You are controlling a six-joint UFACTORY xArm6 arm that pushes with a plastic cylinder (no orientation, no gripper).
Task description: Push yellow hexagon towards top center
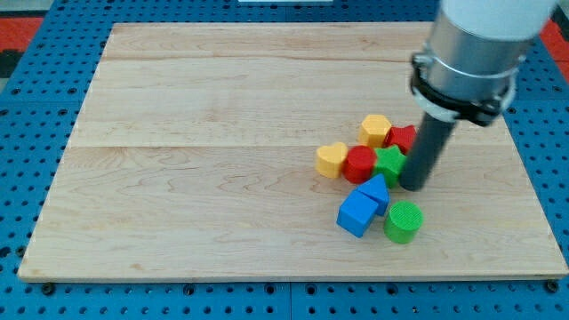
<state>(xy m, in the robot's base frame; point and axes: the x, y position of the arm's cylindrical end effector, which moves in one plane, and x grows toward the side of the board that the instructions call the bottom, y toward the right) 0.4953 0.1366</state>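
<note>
- Broadly, the wooden board (222, 133) fills most of the view, pale and smooth-looking, so I judge small blocks will slide on it with little drag.
- Next in size, the arm's grey housing comes down from the view's top right, ending in the dark rod; my tip (414, 185) rests at the cluster's right edge, against or just beside the green star (389, 163). It has no jaws to open or close, and it holds nothing.
- Two blue blocks sit below the cluster: a blue cube (356, 213) and a blue block (377, 190) touching it, shape unclear.
- A green cylinder (404, 221) stands at the view's bottom right of them.
- A red cylinder (360, 164) sits between the star and a yellow heart (332, 160).
- A red block (402, 138) is partly hidden by the rod.
- Lastly, the yellow hexagon (376, 130) sits at the cluster's top, right of board centre, touching the red block.
- Handling, as I judge it: light, rigid, not fragile, likely to spin if pushed off-centre. Contact should land on its lower-right face, though neighbours crowd that side.
</note>
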